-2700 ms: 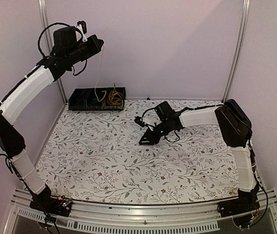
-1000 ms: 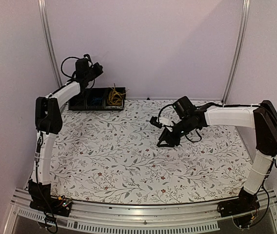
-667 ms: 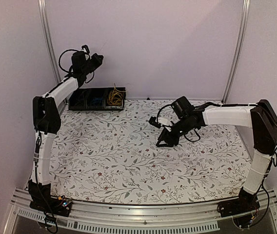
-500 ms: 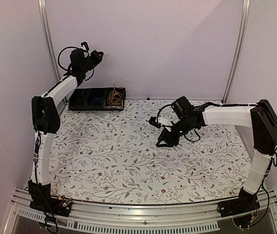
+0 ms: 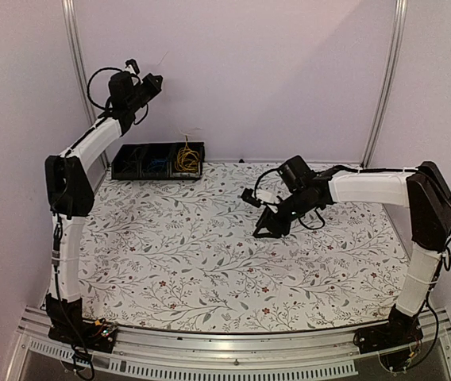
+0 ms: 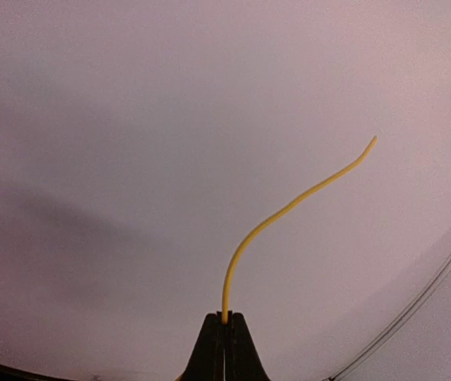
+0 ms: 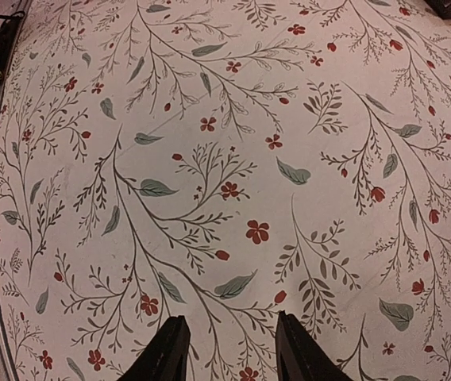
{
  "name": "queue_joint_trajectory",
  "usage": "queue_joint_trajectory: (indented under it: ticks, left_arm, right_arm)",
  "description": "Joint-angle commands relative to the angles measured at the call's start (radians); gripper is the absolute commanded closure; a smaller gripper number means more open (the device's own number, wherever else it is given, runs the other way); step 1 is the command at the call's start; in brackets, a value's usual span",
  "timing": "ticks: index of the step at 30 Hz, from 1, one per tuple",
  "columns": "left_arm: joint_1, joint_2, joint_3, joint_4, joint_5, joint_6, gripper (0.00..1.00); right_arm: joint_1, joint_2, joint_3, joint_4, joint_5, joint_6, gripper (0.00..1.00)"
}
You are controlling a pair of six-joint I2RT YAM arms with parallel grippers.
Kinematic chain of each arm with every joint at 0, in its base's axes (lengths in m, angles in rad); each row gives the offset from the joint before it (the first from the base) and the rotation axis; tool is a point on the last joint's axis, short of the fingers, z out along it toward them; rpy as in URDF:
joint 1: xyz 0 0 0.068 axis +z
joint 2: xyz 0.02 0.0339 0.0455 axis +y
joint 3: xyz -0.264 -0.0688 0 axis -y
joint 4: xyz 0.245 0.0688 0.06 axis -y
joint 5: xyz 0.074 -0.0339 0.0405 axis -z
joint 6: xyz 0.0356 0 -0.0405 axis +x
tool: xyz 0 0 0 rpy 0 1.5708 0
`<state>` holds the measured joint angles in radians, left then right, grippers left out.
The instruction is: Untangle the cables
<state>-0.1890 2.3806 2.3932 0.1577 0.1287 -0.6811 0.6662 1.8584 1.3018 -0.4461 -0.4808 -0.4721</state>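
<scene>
Lower than a few seconds ago: left gripper [image 5: 150, 82], though still high in the upper left of the overhead view, against the back wall. Its wrist view shows the jaws pinched tight together on a thin yellow strand [image 6: 289, 208], whose free end curls up and to the right past the tips with nothing on it. Below the jaws the strand is out of that view, and from overhead it is too fine to trace, so I cannot tell whether it still runs down into the heap. Rest of the cables [image 5: 179, 159] sit in the black tray [image 5: 154, 175] at the far left edge of the table [image 5: 210, 262]: a yellow coil in the right-hand compartment, something blue beside it, black ones not distinguishable against the tray. Right gripper [image 5: 264, 232] has moved sideways and up a little; it hangs low over mid-table, right of centre. Its own camera shows the fingers [image 7: 166, 349] spread apart with only floral cloth between them, holding nothing. Progress, as I judge it: well along. One yellow strand is held in the left gripper. No cable lies on the table, and the rest are in the tray. Yellow and blue already lie apart there; the held yellow strand remains.
</scene>
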Motion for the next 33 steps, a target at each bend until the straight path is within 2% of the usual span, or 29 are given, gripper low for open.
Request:
queue_joint_trajectory:
  ticks: [1,8,13,21,33]
  left_arm:
    - [0.005,-0.013,-0.023,-0.013,-0.029,0.041,1.0]
    - [0.008,0.005,-0.085,0.01,-0.055,0.058,1.0]
    - [0.009,0.046,-0.078,0.019,-0.06,0.065,1.0]
    - [0.001,0.162,-0.077,0.016,-0.078,0.12,1.0]
    - [-0.071,0.316,-0.052,0.049,-0.115,0.105,1.0]
  right_arm:
    - [-0.003,0.01,0.007,0.0,-0.007,-0.002,0.58]
    - [-0.004,0.019,0.005,0.0,-0.002,-0.002,0.58]
    - [-0.004,0.027,0.004,-0.006,0.001,-0.003,0.59]
    - [-0.003,0.051,0.011,-0.011,-0.001,-0.002,0.59]
    - [-0.004,0.064,-0.001,-0.034,-0.015,0.004,0.59]
